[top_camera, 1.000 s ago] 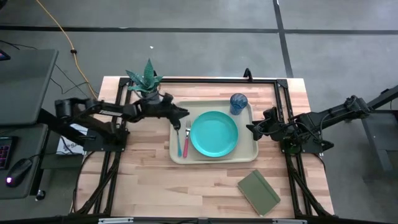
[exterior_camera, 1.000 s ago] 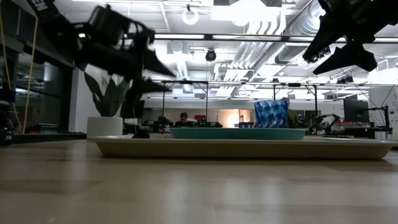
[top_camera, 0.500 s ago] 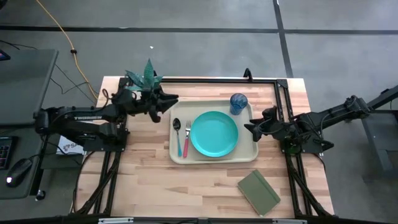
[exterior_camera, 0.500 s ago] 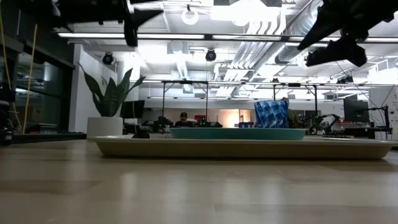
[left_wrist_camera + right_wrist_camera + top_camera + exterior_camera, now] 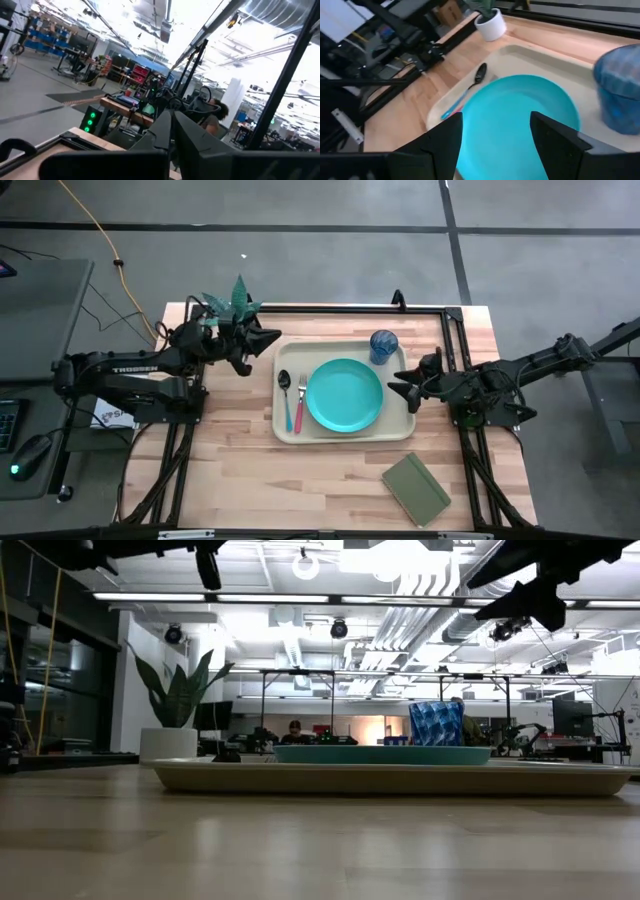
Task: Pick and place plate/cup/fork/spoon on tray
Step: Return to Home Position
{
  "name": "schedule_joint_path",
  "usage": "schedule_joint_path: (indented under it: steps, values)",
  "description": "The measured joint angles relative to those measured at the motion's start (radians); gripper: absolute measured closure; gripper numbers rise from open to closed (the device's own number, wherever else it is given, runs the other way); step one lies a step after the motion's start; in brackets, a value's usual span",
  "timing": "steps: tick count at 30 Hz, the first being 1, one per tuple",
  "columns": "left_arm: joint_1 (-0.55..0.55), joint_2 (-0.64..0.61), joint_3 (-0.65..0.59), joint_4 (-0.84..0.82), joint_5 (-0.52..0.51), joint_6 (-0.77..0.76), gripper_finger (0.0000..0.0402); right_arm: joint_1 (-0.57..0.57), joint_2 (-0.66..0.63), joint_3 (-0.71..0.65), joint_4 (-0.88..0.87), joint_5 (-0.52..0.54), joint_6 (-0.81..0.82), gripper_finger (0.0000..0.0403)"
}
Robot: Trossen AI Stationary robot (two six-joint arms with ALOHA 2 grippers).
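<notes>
Tray (image 5: 343, 433) interior largely occupied: plate (image 5: 344, 395) at centre, spoon (image 5: 285, 399) and fork (image 5: 299, 401) side by side just left of it, cup (image 5: 384, 345) at the far right corner. Bare tray floor remains along the near rim and at the near right corner. Left gripper (image 5: 266, 341) stands just off the tray's far left corner, beside a potted plant (image 5: 232, 307). Right gripper (image 5: 396, 385) hangs at the tray's right rim, fingers (image 5: 557, 140) parted. Notebook (image 5: 416, 489) occupies the near right tabletop (image 5: 230, 470); near left bare.

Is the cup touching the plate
Apart. The high view shows bare tray between the cup at the tray's corner and the plate.
</notes>
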Motion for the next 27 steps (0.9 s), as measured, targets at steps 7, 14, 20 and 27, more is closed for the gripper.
schedule_joint_path:
  steps: [7, 14, 20, 27]
  values:
    - [-0.008, -0.001, 0.0, -0.001, -0.019, -0.027, 0.0401, 0.0, -0.006, 0.0, 0.069, -0.054, -0.062, 0.0178]
    - [-0.054, -0.001, 0.0, -0.002, 0.005, -0.027, 0.0401, 0.0, -0.008, 0.0, 0.141, -0.053, -0.077, 0.0178]
    - [-0.093, -0.005, 0.001, -0.001, 0.071, -0.02, 0.0401, 0.0, -0.006, 0.0, 0.275, -0.043, -0.102, 0.0178]
    - [-0.107, -0.012, 0.001, -0.003, 0.132, 0.007, 0.0401, 0.0, -0.006, 0.0, 0.422, 0.018, -0.21, 0.0178]
